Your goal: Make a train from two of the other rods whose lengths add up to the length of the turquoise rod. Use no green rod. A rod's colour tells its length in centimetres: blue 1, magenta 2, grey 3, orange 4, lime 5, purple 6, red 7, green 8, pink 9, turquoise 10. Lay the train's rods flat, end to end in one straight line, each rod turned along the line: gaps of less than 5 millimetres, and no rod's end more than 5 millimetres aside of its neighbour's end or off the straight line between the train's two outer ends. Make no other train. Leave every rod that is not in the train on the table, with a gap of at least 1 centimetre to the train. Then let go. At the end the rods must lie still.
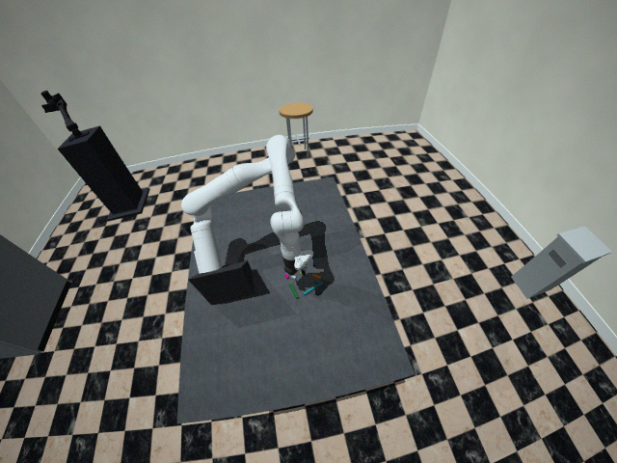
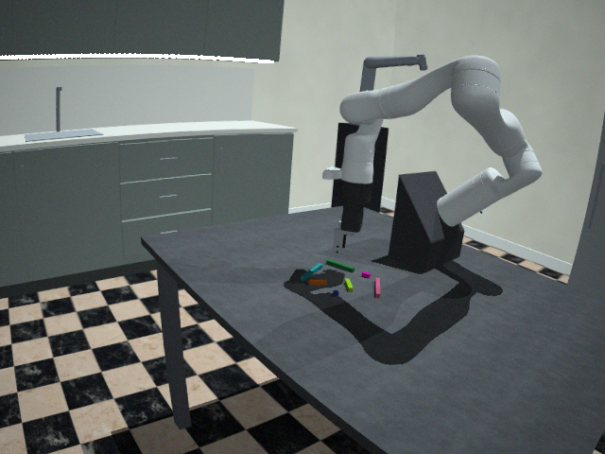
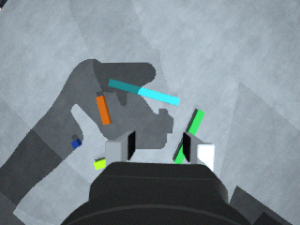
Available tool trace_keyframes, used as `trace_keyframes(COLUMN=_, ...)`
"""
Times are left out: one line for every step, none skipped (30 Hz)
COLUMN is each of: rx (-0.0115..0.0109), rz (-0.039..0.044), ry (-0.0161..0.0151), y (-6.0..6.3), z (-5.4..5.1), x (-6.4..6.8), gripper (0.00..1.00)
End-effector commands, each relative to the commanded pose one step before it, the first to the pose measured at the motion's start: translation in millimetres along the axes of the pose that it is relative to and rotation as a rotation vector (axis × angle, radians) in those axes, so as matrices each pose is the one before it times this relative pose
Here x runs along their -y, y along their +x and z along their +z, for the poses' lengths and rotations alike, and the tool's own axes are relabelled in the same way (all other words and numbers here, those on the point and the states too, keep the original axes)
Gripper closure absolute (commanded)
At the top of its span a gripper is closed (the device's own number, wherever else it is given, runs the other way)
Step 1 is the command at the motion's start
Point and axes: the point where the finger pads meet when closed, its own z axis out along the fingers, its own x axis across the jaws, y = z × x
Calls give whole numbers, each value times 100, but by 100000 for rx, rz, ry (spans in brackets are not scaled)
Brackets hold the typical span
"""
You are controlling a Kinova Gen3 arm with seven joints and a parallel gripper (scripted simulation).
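Several rods lie close together on the dark table. In the exterior view I see the turquoise rod (image 2: 311, 271), green rod (image 2: 339, 266), orange rod (image 2: 318, 282), lime rod (image 2: 348, 285), magenta rod (image 2: 365, 274), pink rod (image 2: 377, 287) and a small blue rod (image 2: 335, 293). None of them touch end to end. My gripper (image 2: 341, 241) hangs open and empty above the table, just behind the green rod. In the wrist view my gripper (image 3: 158, 142) sits over the green rod (image 3: 193, 131), with the turquoise rod (image 3: 144, 92), orange rod (image 3: 103, 111), blue rod (image 3: 77, 144) and lime rod (image 3: 99, 163) ahead and to the left. The pink and magenta rods are hidden there.
The arm's black wedge-shaped base (image 2: 420, 219) stands right behind the rods. The table's front left edge (image 2: 161, 258) is a little way from the rods. Kitchen cabinets (image 2: 146, 185) stand beyond the table.
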Motion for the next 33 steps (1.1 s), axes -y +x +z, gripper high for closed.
trace_keyframes(rx=315, rz=-2458, ry=284, y=54, z=-150, x=109, gripper=0)
trace_keyframes(rx=2, rz=-1194, ry=-1, y=5, z=0, x=5, gripper=0)
trace_keyframes(rx=2, rz=-1066, ry=-1, y=4, z=0, x=4, gripper=0)
trace_keyframes(rx=2, rz=-941, ry=-1, y=4, z=0, x=4, gripper=0)
trace_keyframes(rx=2, rz=-819, ry=-1, y=3, z=0, x=3, gripper=0)
trace_keyframes(rx=1, rz=-703, ry=0, y=3, z=0, x=2, gripper=0)
trace_keyframes(rx=1, rz=-592, ry=0, y=2, z=0, x=2, gripper=0)
trace_keyframes(rx=1, rz=-487, ry=0, y=2, z=0, x=1, gripper=0)
trace_keyframes(rx=1, rz=-390, ry=0, y=1, z=0, x=1, gripper=0)
trace_keyframes(rx=1, rz=-301, ry=0, y=1, z=0, x=1, gripper=0)
trace_keyframes(rx=0, rz=-221, ry=0, y=1, z=0, x=1, gripper=0)
trace_keyframes(rx=0, rz=-152, ry=0, y=1, z=0, x=0, gripper=0)
trace_keyframes(rx=0, rz=-95, ry=0, y=0, z=0, x=0, gripper=0)
trace_keyframes(rx=0, rz=0, ry=0, y=0, z=0, x=0, gripper=0)
trace_keyframes(rx=0, rz=0, ry=0, y=0, z=0, x=0, gripper=0)
trace_keyframes(rx=0, rz=-50, ry=0, y=0, z=0, x=0, gripper=0)
trace_keyframes(rx=0, rz=-19, ry=0, y=0, z=0, x=0, gripper=0)
trace_keyframes(rx=0, rz=-3, ry=0, y=0, z=0, x=0, gripper=0)
trace_keyframes(rx=0, rz=0, ry=0, y=0, z=0, x=0, gripper=0)
trace_keyframes(rx=0, rz=0, ry=0, y=0, z=0, x=0, gripper=0)
trace_keyframes(rx=0, rz=0, ry=0, y=0, z=0, x=0, gripper=0)
trace_keyframes(rx=0, rz=0, ry=0, y=0, z=0, x=0, gripper=0)
trace_keyframes(rx=0, rz=0, ry=0, y=0, z=0, x=0, gripper=0)
trace_keyframes(rx=0, rz=0, ry=0, y=0, z=0, x=0, gripper=0)
trace_keyframes(rx=0, rz=0, ry=0, y=0, z=0, x=0, gripper=0)
trace_keyframes(rx=0, rz=0, ry=0, y=0, z=0, x=0, gripper=0)
trace_keyframes(rx=0, rz=0, ry=0, y=0, z=0, x=0, gripper=0)
trace_keyframes(rx=0, rz=0, ry=0, y=0, z=0, x=0, gripper=0)
trace_keyframes(rx=0, rz=0, ry=0, y=0, z=0, x=0, gripper=0)
trace_keyframes(rx=0, rz=0, ry=0, y=0, z=0, x=0, gripper=0)
trace_keyframes(rx=0, rz=0, ry=0, y=0, z=0, x=0, gripper=0)
trace_keyframes(rx=0, rz=0, ry=0, y=0, z=0, x=0, gripper=0)
trace_keyframes(rx=0, rz=0, ry=0, y=0, z=0, x=0, gripper=0)
